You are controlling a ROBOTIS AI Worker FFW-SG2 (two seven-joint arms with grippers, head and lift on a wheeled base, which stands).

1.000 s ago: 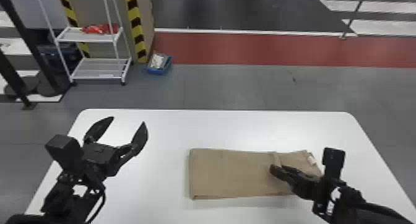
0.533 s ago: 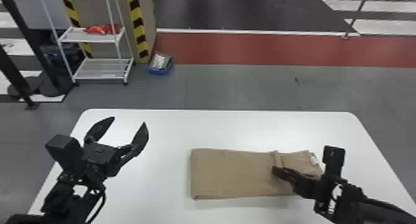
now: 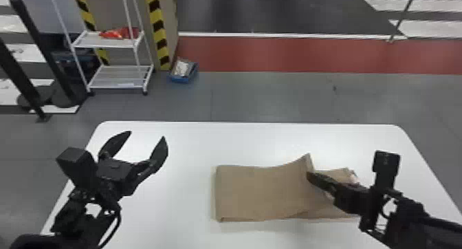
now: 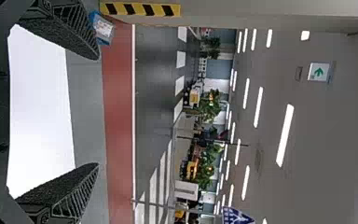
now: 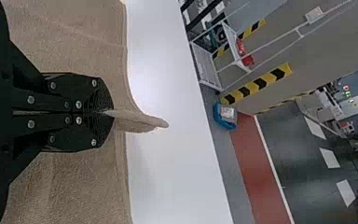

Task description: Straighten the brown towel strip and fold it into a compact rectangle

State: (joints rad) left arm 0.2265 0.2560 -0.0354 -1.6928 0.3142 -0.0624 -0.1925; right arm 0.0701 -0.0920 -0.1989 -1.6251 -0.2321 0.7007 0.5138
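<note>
A: Where are we with the brown towel strip (image 3: 257, 193)?

B: It lies across the counter (image 3: 275, 138), largely flat, its main panel towards the robot's left. A narrow ridge (image 3: 306, 160) stands up near its right part. I'd call this the straightening step, with the folding still to come.

A: And the pincers?

B: The right pincer (image 5: 109, 112) is closed on that ridge. The left pincer (image 3: 146, 135) is spread apart above the counter, well apart from the cloth, gripping nothing.

A: What does the next move call for?

B: Carrying the pinched cloth towards the strip's right end, low and level, then laying it down with the long edges matched before letting go. Too high a lift could drag the lower layer askew.

A: What do you get from each view?

B: The right wrist view gives the grip itself: fingers pressed together, a tongue of cloth jutting past the tips, towel on both sides. The head view gives the overall lay: the broad panel on one side of the ridge, a shorter stretch on the other, partly behind the arm. With that cover, the ridge may be a layer's end or merely a pinched pleat.
</note>
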